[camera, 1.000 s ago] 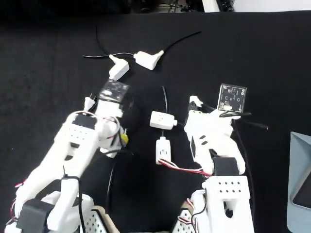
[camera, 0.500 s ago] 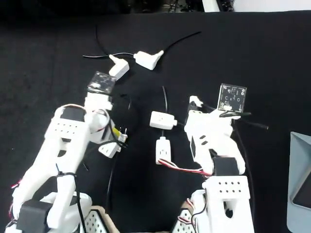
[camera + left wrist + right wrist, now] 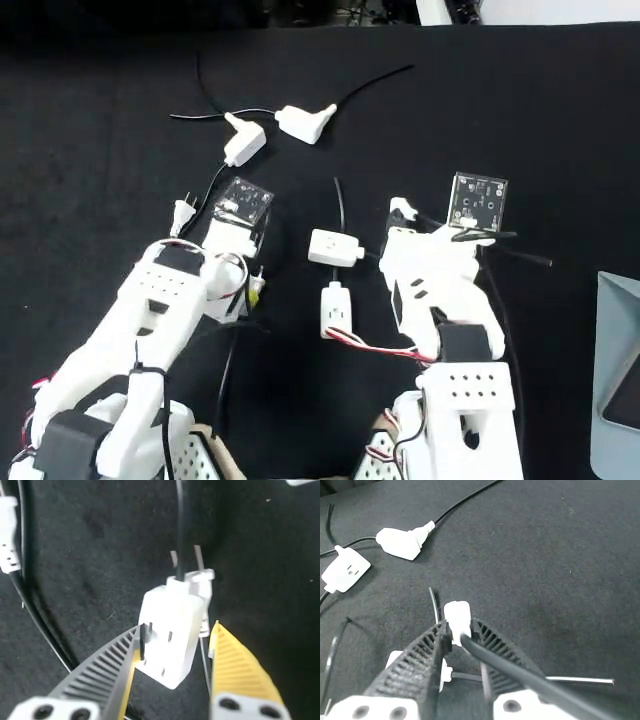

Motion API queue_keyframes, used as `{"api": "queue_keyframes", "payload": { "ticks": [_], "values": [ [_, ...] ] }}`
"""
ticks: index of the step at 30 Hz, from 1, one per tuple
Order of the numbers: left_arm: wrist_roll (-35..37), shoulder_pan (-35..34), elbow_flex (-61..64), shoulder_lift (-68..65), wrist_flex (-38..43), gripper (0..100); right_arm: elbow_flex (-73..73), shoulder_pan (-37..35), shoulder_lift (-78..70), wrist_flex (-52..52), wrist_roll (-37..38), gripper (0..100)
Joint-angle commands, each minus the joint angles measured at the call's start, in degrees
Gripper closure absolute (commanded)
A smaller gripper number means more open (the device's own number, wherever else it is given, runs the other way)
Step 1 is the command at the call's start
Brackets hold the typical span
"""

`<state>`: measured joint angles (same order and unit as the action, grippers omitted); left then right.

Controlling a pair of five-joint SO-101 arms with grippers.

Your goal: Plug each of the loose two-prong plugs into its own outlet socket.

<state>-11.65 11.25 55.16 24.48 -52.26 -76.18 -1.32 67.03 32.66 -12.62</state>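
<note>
The near socket block (image 3: 335, 305) lies on the black worktop (image 3: 560, 120). It sits on the arm-base side of the middle socket block (image 3: 335, 247), and we use the middle one as our marker.

On the left-arm side of the marker, the left claw (image 3: 178, 626) is spread around a third socket block (image 3: 170, 635). The grey finger (image 3: 115, 655) touches that block. The yellow finger (image 3: 227, 665) stands just beside it, so this claw is not clenched. A small plug (image 3: 199, 576) lies just past that block, and its two prongs point away from the claw.

Just beside the marker on its other side, the right claw (image 3: 459, 625) is clenched on a white plug (image 3: 457, 611) with a black cord. This is the part that matters. We think the white plug's long way runs straight ahead of the claw, away from its arm. The middle socket block sits off to one side, so the plug does not point at it yet. The right arm is the nearer one. We judge that it must turn the plug toward that block before it pushes.

Farther from the marker, a loose plug (image 3: 185, 210) lies past the left arm. Farthest away are a far socket block (image 3: 243, 145) and one more white piece (image 3: 303, 123), both on cords.
</note>
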Motion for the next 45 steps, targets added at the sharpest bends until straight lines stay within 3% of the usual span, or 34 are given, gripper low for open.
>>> {"api": "queue_keyframes", "payload": {
  "ticks": [1, 6, 10, 14, 19, 37, 45],
  "values": [
    [-0.4, -0.5, 1.2, 0.2, 1.4, 78, 3.0, 0.8, 0.4, -1.1, -0.2, 98.5],
    [-0.9, -3.0, 0.4, 0.5, 1.8, 89, 2.9, 0.8, 0.4, -1.2, -0.2, 98.5],
    [-3.0, -3.3, 0.2, 0.5, 1.9, 90, 2.7, 0.8, 0.4, -1.4, -0.1, 98.5],
    [-3.3, -2.8, 0.6, 0.4, 1.8, 89, 2.6, 0.8, 0.4, -1.4, -0.1, 98.5],
    [-3.0, -3.8, 1.5, -0.2, 1.6, 74, 2.6, 0.8, 0.4, -1.4, -0.1, 98.5],
    [-6.5, -4.0, 4.2, -0.2, 4.6, 83, 2.6, 0.8, 0.4, -1.4, -0.1, 98.5],
    [-6.5, -3.9, 4.4, -0.2, 4.8, 81, 2.6, 0.8, 0.4, -1.4, -0.1, 98.5]
  ]
}}
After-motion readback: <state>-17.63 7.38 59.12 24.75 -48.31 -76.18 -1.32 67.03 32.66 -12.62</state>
